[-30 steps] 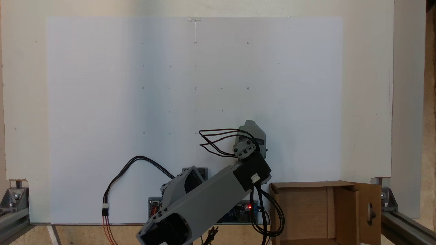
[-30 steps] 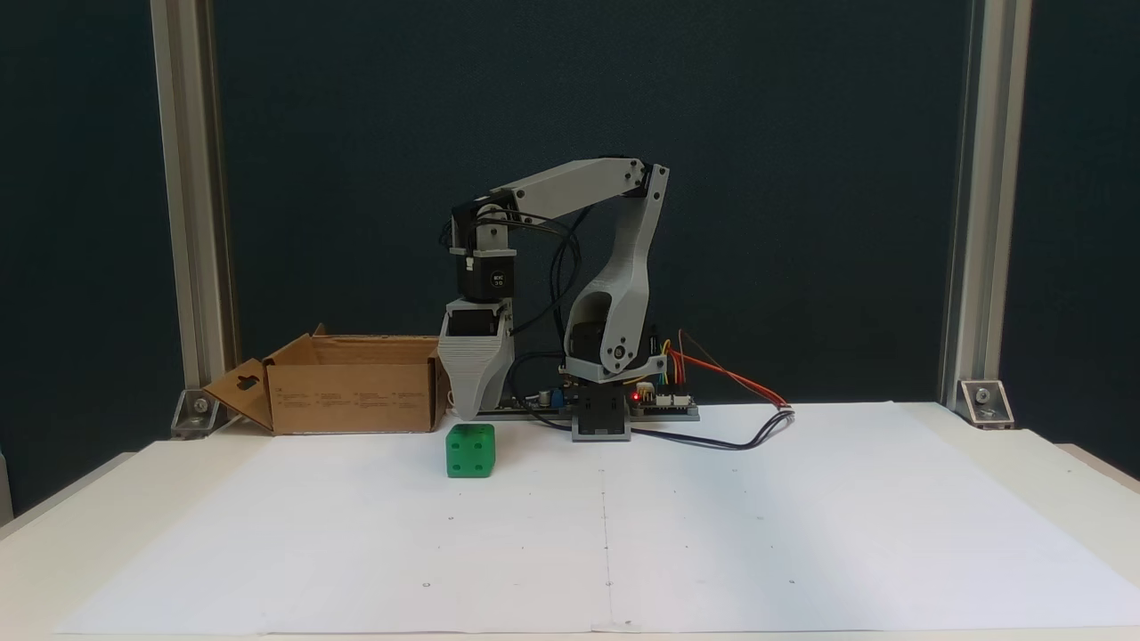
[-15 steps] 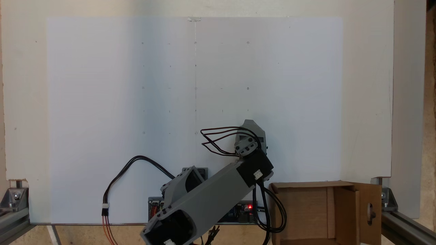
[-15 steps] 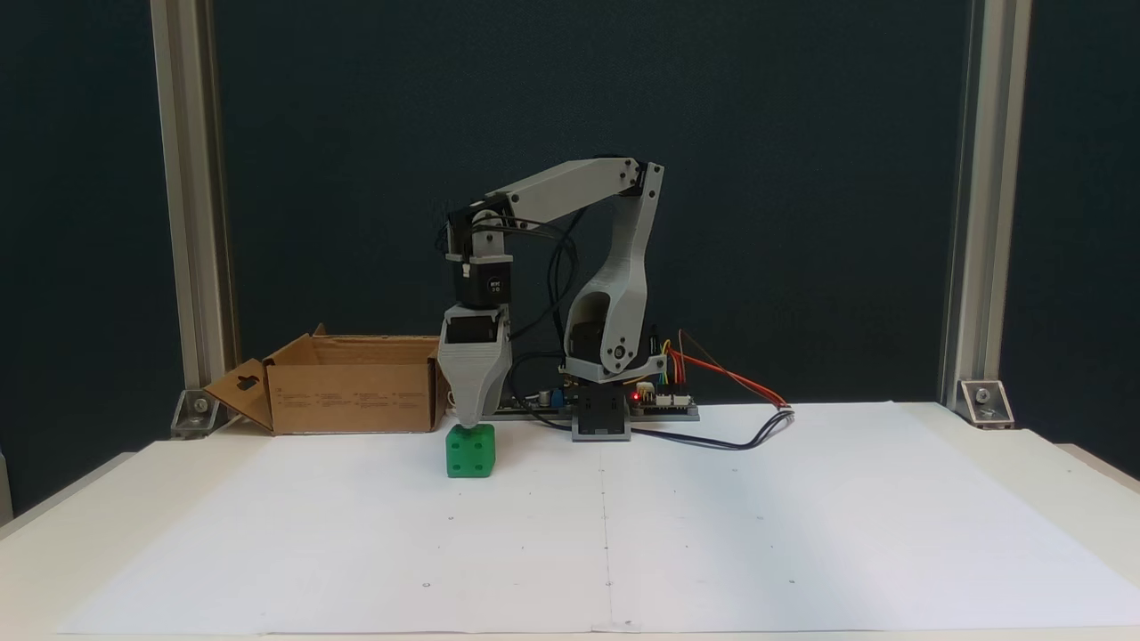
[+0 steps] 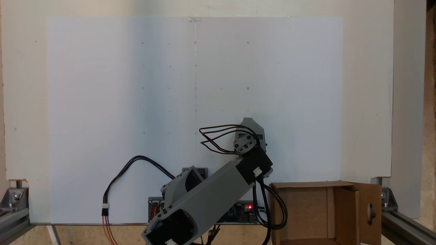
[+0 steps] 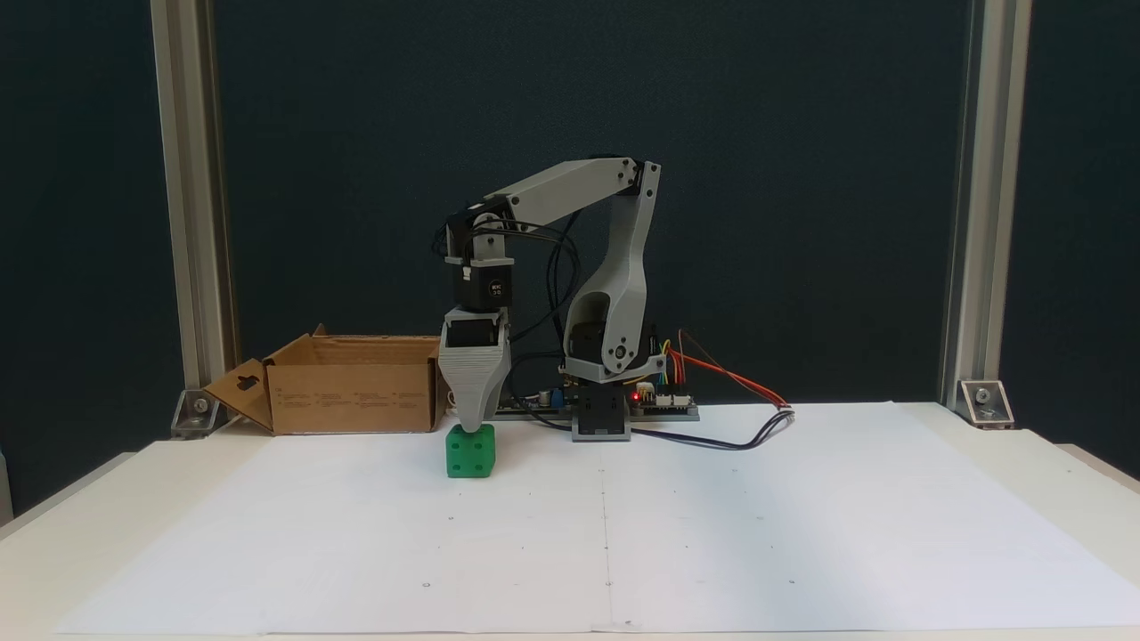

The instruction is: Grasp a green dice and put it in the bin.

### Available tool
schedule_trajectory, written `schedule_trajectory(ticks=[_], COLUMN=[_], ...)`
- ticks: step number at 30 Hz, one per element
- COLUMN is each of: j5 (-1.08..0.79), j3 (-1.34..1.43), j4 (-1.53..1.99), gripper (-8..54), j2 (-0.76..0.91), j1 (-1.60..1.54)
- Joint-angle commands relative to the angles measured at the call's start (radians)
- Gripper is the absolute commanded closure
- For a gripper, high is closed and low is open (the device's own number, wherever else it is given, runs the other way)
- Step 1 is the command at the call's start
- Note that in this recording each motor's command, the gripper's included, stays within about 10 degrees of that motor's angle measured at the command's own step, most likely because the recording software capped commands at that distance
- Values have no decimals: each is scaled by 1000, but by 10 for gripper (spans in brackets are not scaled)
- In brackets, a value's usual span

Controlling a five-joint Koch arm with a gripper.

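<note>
Green dice [image 6: 470, 450] on the paper; gripper [image 6: 471, 422] tip at its top.

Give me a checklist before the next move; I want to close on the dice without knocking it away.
1. Green dice flat on the paper sheet: ok.
2. Gripper directly above the dice, tip at its top edge: ok.
3. Fingers spread either side of the dice: cannot tell, they line up one behind the other.
4. Dice visible from above: not ok, the arm covers it.
5. Bin open on top: ok.
6. Bin standing apart from the dice: ok.
</note>
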Motion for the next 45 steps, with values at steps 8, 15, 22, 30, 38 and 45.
schedule_trajectory(ticks=[8,15,22,30,38,45], j5=[97,133,181,189,189,190], j3=[-83,-91,-95,-95,-95,-95], j4=[15,15,18,-2,-28,-54], gripper=[29,40,40,40,40,40], j2=[-31,-43,-44,-72,-115,-150], j1=[-23,-29,-35,-48,-52,-55])
